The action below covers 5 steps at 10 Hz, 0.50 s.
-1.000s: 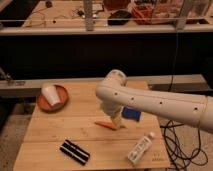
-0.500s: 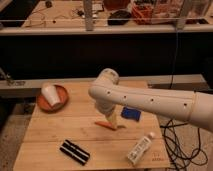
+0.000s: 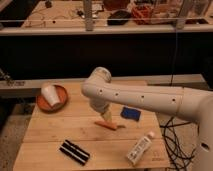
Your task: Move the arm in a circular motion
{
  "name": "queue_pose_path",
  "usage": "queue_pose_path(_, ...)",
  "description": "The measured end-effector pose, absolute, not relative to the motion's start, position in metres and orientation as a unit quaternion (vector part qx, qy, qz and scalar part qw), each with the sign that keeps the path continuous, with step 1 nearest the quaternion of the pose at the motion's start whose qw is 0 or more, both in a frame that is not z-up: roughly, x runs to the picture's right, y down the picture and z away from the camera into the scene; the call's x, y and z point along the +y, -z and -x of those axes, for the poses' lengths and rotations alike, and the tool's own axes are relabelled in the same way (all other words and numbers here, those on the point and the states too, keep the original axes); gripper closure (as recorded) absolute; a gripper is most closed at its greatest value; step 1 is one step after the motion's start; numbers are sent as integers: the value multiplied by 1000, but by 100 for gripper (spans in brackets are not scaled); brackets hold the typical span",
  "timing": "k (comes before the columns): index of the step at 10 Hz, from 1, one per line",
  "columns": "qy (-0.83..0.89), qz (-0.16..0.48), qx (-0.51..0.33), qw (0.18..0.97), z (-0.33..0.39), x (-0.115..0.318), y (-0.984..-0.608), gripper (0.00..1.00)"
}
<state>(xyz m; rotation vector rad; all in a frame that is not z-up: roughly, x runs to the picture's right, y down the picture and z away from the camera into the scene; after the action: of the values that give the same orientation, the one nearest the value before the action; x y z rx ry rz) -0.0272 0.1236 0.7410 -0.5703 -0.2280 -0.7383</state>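
The thick glossy white arm with small dark dots reaches in from the right over the wooden table. Its bulbous elbow sits above the table's middle. From the elbow a pale segment drops down to the gripper, which hangs well above an orange carrot-like object lying on the table.
A reddish bowl holding an overturned white cup stands at the table's back left. A blue sponge lies right of the gripper. A black ridged object lies front left, a white bottle front right. Cables hang at the right.
The elbow and the segment below it have swung steadily to the left over the table. The objects on the table have not moved.
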Motion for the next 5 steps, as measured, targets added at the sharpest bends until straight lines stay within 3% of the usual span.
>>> queue_pose_path(5, 364, 268, -112, 885, 53, 99, -757, 20)
